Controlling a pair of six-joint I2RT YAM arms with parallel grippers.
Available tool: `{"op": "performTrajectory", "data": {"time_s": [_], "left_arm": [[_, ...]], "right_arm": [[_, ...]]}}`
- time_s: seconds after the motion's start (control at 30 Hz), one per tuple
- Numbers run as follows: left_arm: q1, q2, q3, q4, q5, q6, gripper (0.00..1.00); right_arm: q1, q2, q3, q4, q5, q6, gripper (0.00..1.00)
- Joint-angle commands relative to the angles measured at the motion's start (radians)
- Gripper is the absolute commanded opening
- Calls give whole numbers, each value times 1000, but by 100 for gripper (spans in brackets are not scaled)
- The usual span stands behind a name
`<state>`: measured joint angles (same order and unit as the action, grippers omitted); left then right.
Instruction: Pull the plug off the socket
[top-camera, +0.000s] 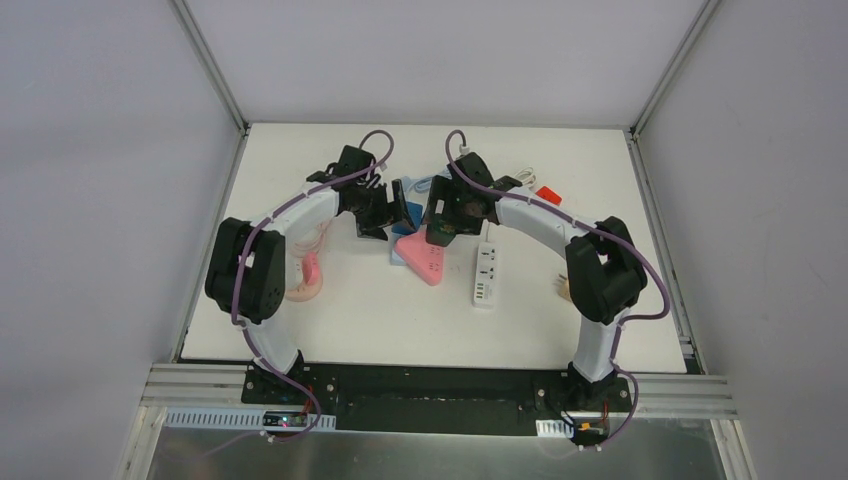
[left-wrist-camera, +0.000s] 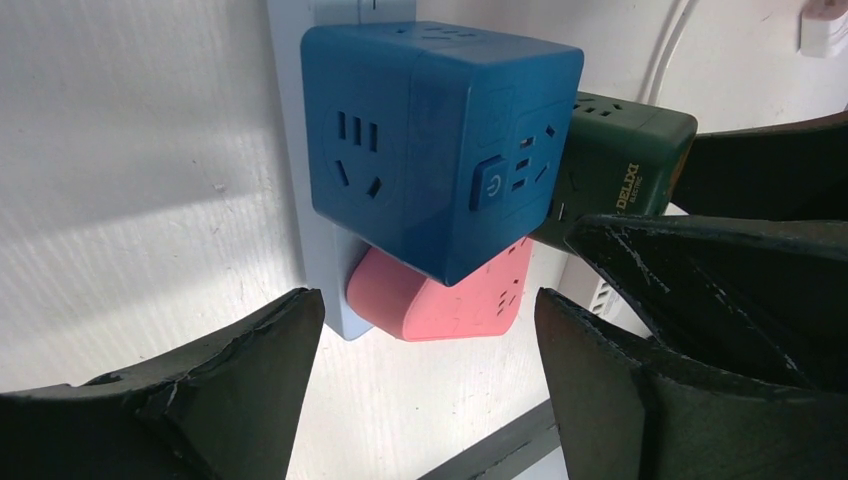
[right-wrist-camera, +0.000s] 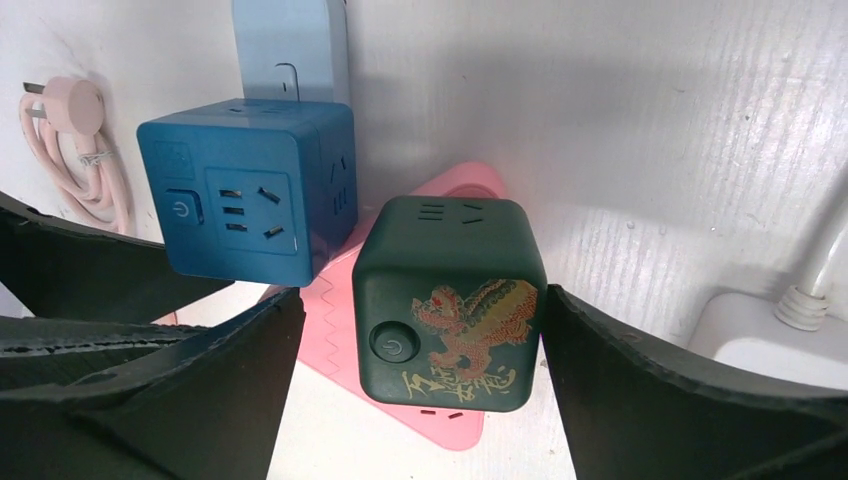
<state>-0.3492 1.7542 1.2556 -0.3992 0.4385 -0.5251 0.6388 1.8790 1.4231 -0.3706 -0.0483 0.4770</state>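
Right wrist, right hand (right-wrist-camera: 422, 296) straddling green cube (right-wrist-camera: 452, 262)

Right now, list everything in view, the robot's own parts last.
blue cube: one, blue, on the light blue strip, table centre
green cube: one, dark green with dragon print, on the pink strip
pink strip: one, pink, centre
light blue strip: one, pale blue, beneath the blue cube
white strip: one, white, right of centre
pink cord: one, pink, coiled at left
red item: one, red, far right; too small to identify
table: one, white
left gripper: one, black, open, facing the blue cube
right gripper: one, black, open, astride the green cube
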Motion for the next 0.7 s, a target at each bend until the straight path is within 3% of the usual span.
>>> {"op": "performTrajectory", "data": {"time_s": [0.0,0.3,0.67], "left_arm": [[-25,14,-10,14,-11,-22,80],[-39,49,14,-70,-109,-39,80],[-43,97,-36,-19,-75,-24,74]], "right_arm": [[-2,-24,27,13,3,-30,88],[0,27,49,-19,12,-38,60],[27,34,80,-28,3,-50,30]]}}
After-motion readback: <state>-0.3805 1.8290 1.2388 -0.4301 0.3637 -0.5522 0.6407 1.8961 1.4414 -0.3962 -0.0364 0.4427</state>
